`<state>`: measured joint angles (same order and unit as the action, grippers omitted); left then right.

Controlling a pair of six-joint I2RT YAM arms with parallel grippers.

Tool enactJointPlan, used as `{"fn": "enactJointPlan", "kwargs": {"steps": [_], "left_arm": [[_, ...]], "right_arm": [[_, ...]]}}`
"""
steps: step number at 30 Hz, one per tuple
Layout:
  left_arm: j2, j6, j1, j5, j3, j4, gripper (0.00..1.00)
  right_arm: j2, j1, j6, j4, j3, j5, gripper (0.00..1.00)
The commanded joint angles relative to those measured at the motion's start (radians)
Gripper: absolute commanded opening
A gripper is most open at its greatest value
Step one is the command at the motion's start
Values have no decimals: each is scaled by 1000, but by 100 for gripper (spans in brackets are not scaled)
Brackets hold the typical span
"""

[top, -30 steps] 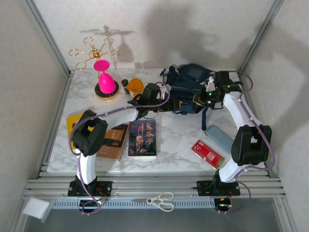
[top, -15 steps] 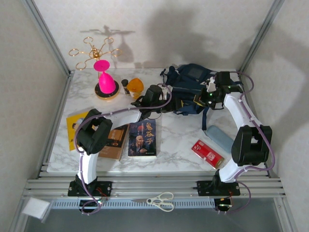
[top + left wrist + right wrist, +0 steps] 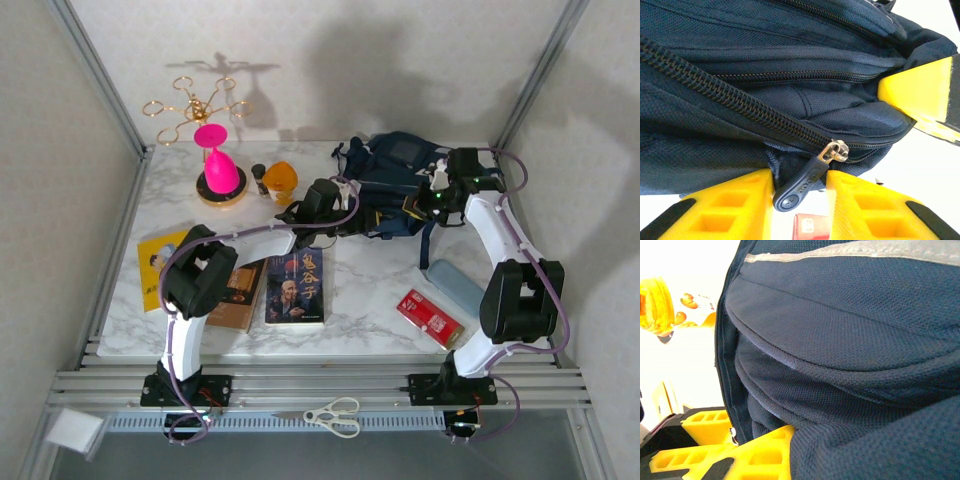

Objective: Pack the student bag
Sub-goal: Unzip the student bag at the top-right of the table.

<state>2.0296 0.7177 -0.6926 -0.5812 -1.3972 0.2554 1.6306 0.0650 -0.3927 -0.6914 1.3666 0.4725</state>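
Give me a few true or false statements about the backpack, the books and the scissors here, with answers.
1. The dark zip pull sits between the left hand's yellow fingers. True.
2. The navy-blue fabric backpack lies at the marble table's near edge. False: it lies at the far edge.
3. The white-handled scissors lie on the backpack. False: they lie by the metal frame in front of the table.
4. The blue-covered book lies flat on the table, outside the backpack. True.
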Motion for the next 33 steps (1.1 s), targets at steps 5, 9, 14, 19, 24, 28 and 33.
{"fn": "enactJointPlan", "kwargs": {"steps": [5, 9, 14, 19, 24, 28, 33], "left_arm": [[26, -45, -45, -72, -69, 14, 22], [20, -65, -44, -59, -72, -4, 14], [-9, -92, -44, -48, -50, -9, 5], [-36, -121, -36, -19, -30, -52, 0], [-67, -144, -19, 36, 9, -116, 0], [-78, -185, 1, 87, 40, -209, 0], [-72, -215, -4, 69, 41, -220, 0]], "right_arm": [[-34, 4, 3, 133, -15, 46, 0], [-31, 0, 6, 130, -15, 46, 0], [-35, -14, 16, 117, 1, 48, 0], [-43, -33, 30, 99, 18, 49, 0], [-46, -54, 65, 72, 45, 35, 0], [-38, -81, 107, 24, 82, 7, 0], [-66, -62, 56, 56, 29, -14, 0]]}}
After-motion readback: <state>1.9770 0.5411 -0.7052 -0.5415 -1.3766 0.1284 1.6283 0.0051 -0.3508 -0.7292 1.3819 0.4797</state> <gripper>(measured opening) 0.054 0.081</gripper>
